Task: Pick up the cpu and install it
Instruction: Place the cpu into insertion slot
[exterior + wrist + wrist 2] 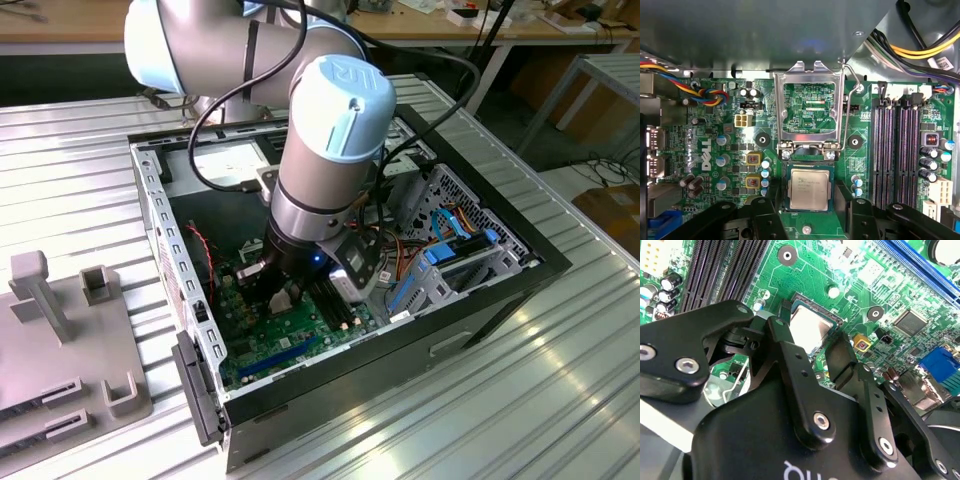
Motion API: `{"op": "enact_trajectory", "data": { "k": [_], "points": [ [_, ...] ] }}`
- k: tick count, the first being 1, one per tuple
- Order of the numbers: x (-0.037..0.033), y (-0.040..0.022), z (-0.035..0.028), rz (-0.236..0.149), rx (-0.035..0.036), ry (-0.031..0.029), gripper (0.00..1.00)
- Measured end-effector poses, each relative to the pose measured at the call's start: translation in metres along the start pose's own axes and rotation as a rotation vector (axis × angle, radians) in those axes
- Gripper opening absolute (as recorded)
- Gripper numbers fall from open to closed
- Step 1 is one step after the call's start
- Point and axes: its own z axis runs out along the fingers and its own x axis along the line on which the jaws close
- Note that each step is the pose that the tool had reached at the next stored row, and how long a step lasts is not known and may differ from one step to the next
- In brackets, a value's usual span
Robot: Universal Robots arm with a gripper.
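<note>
Underneath, ribbed metal table; cpu socketed.

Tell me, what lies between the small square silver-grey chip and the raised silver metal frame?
In the first wrist view, the frame's hinge with two screws, beside the cpu.

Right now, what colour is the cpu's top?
The cpu is silver-grey, best in the first wrist view.

The computer case sits on the table. A tray lies beside it, on the exterior view's left. A board lies flat inside the case. The cpu sits in the socket on the board, under the gripper. Long slots lie beside the socket.
</note>
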Motion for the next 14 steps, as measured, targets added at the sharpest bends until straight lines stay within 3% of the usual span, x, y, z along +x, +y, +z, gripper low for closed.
{"op": "enact_trajectory", "data": {
  "k": [8,14],
  "points": [
    [-0.0001,-0.0002,-0.0014,-0.001,0.0002,0.0001,0.55],
    [-0.0004,0.0034,-0.0014,-0.001,-0.0006,0.0000,0.55]
  ]
}}
